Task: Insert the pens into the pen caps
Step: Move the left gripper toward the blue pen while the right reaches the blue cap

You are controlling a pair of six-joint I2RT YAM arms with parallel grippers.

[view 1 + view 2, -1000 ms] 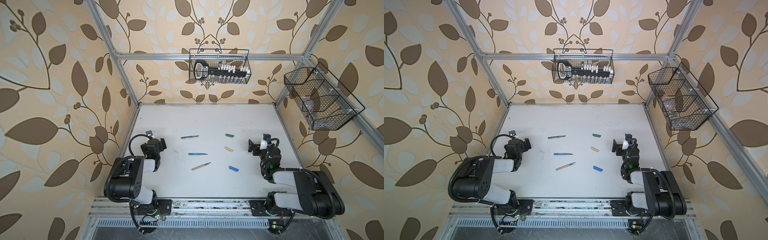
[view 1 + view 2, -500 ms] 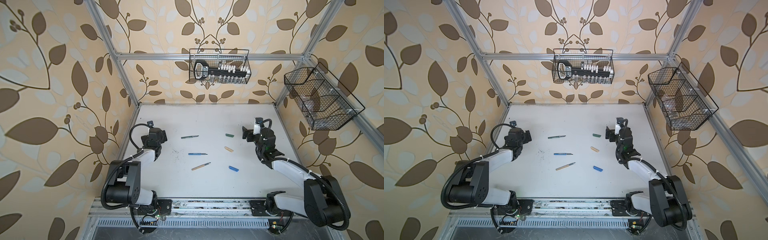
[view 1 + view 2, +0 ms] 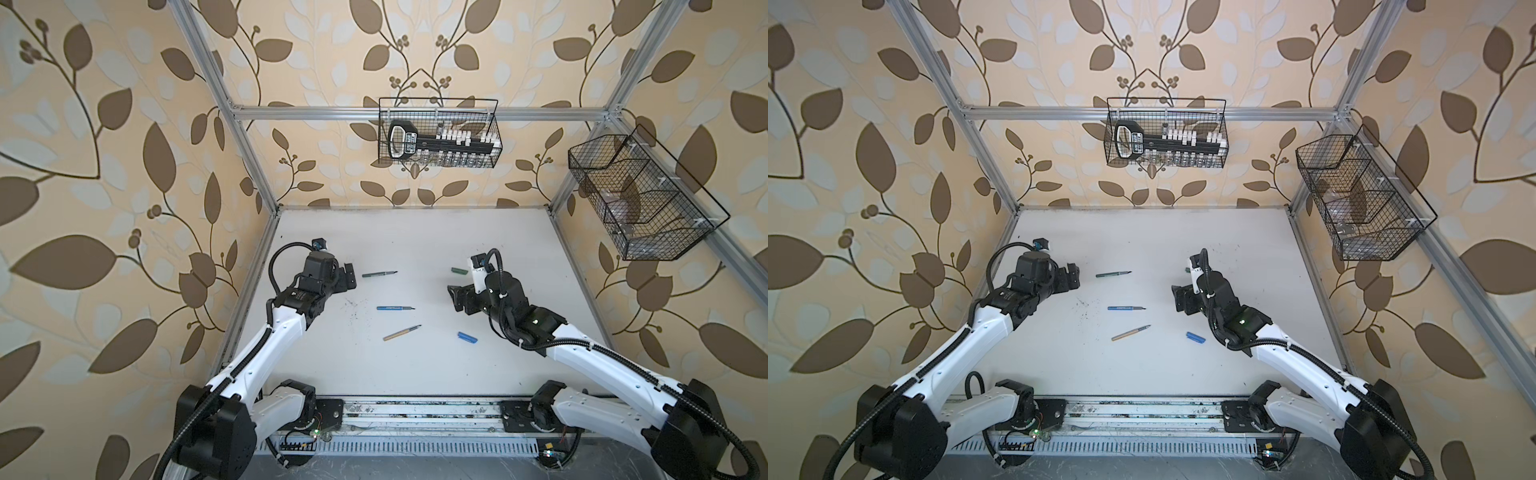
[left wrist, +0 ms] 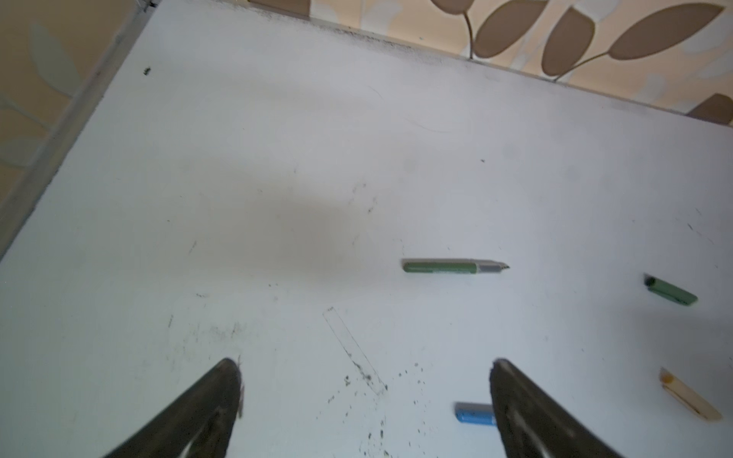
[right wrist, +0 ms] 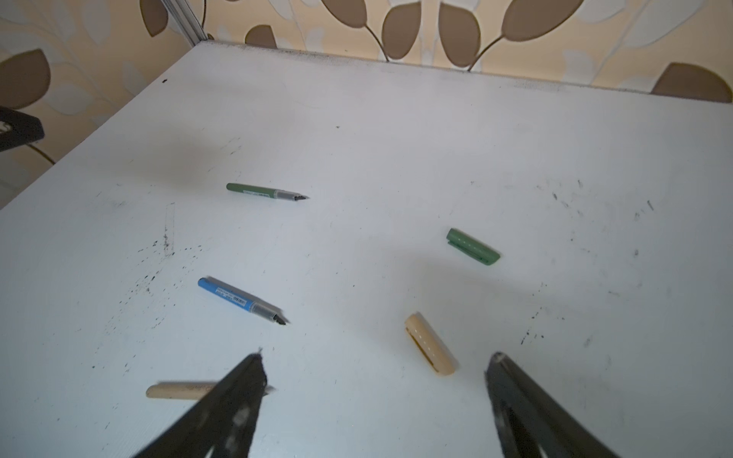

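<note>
We see left claw (image 4: 365, 368), right claw (image 5: 377, 361) both spread, empty | tan cap (image 5: 431, 343) just ahead of right claw | risk, we judge: off-centre pinch rolls cap across tabletop (image 5: 396, 138).

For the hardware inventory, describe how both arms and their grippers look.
Both arms, left arm and right arm, have glossy white link shells, black joints and black ribbed cable loops. Left gripper and right gripper carry black tapered fingers.

A: Bright, soft, even light; faint grey shadows on the white bench (image 4: 277, 131).
B: Top views bow at the edges. Wrist views smear; the left hand (image 4: 365, 368) looks blurred.
</note>
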